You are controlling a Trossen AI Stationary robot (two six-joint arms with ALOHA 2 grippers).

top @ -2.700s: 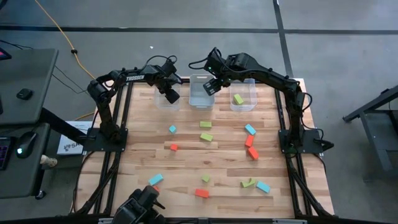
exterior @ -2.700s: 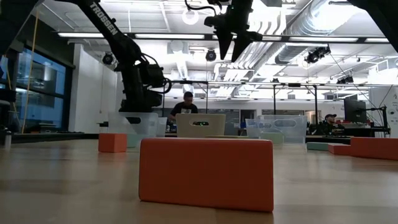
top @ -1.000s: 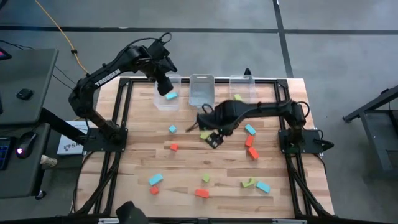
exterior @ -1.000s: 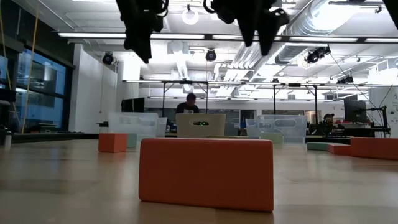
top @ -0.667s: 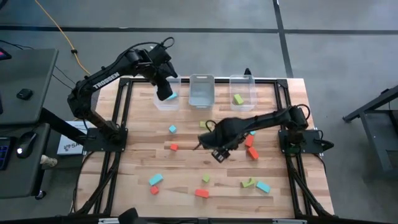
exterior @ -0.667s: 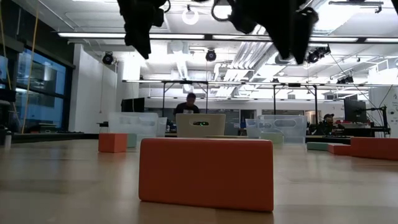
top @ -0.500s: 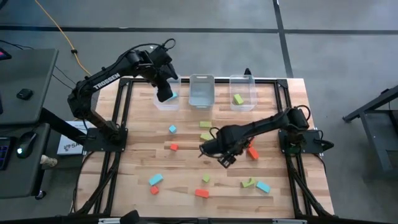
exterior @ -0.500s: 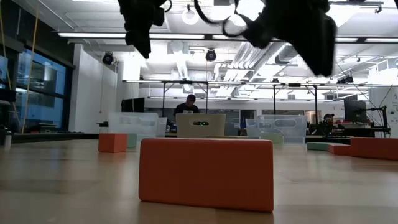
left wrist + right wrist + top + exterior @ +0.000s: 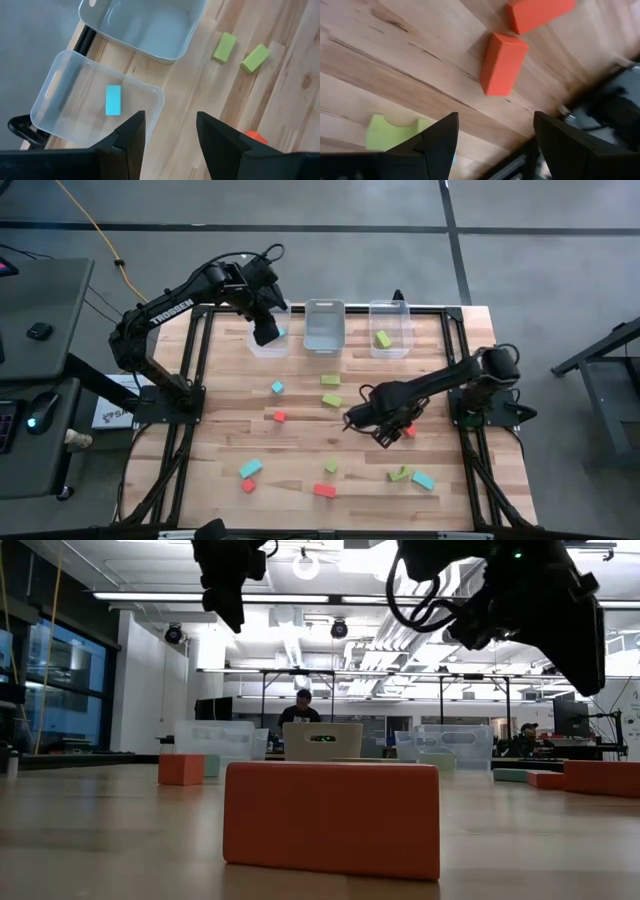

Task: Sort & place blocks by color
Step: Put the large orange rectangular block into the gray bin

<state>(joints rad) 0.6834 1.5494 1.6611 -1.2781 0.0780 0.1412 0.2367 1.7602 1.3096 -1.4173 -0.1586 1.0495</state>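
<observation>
Light blue, red-orange and lime green blocks lie scattered flat on the wooden table. My left gripper hovers open above the left clear bin, where one light blue block lies. The right clear bin holds a green block. My right gripper hangs open over the table's right half, just short of two red-orange blocks and beside a green arch block. In the low view a red-orange bar fills the foreground.
An empty-looking middle bin stands between the other two at the far edge. Loose blocks include light blue, green, red-orange and a cluster near the near edge. Black frame rails border the table.
My right gripper has swung down from the bins at the far edge toward the near side, coming to the red-orange blocks on the right half. My left gripper has stayed above the left bin.
</observation>
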